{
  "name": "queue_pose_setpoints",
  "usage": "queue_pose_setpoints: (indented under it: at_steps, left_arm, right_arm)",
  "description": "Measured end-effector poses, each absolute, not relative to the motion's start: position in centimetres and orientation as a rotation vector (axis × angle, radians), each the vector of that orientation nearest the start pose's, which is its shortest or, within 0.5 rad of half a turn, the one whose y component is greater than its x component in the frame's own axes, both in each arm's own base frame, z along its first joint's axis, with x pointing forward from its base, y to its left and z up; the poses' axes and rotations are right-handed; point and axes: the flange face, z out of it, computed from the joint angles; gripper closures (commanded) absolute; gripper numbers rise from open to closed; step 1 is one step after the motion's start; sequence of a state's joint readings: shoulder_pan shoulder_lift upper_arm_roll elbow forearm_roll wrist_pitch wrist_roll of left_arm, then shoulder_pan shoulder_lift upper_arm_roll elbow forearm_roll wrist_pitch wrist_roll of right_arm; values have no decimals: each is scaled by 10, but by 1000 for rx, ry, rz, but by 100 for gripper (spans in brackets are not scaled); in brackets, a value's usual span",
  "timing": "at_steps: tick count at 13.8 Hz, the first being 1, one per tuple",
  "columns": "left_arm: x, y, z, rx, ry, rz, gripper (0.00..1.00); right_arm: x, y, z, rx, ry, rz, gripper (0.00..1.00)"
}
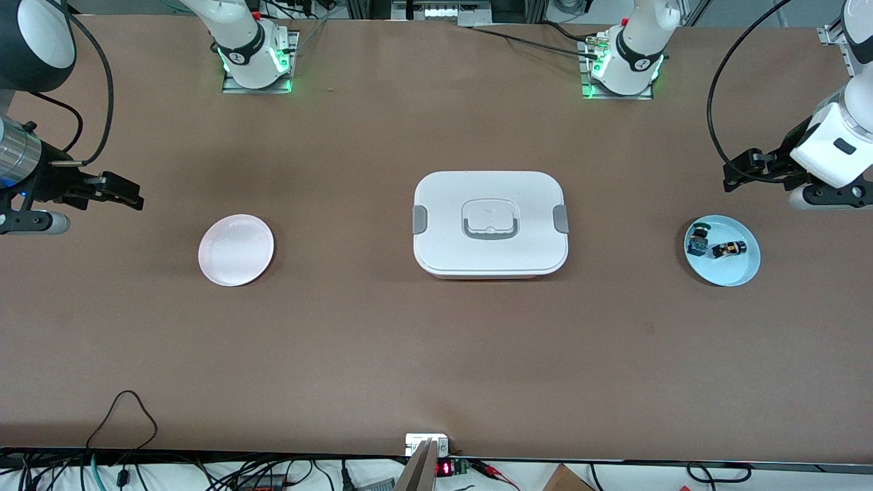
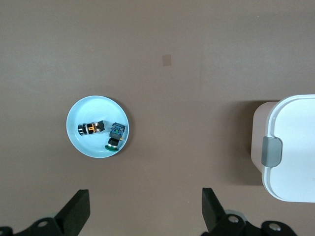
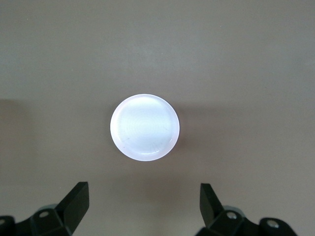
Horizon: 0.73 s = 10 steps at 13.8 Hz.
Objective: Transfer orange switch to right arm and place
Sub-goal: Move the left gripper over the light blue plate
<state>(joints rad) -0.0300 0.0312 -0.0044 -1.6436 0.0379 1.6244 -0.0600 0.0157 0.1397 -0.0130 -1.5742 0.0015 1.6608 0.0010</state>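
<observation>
The orange switch [image 1: 730, 249] [image 2: 91, 128], a tiny black part with an orange top, lies on its side in a light blue plate [image 1: 731, 271] [image 2: 93, 108] at the left arm's end of the table. Beside it in the plate lies a similar part with a green-blue top [image 1: 698, 239] [image 2: 115, 136]. My left gripper [image 1: 736, 176] [image 2: 146, 196] hangs open and empty over bare table next to that plate. My right gripper [image 1: 126, 193] [image 3: 143, 189] hangs open and empty over bare table beside an empty white plate [image 1: 236, 249] [image 3: 144, 127] at the right arm's end.
A closed white lunch box [image 1: 490, 223] [image 2: 295, 147] with grey clips and a handle stands in the middle of the table between the two plates. Cables and a small device lie along the table edge nearest the front camera.
</observation>
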Motion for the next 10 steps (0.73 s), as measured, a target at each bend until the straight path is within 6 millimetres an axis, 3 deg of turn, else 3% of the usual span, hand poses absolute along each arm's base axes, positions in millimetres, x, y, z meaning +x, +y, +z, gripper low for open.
queue_pose_setpoints:
  at_steps: [10]
  left_arm:
    - [564, -15, 578, -3099, -59, 86, 0]
  right_arm:
    - [600, 2, 550, -3141, -3, 83, 0]
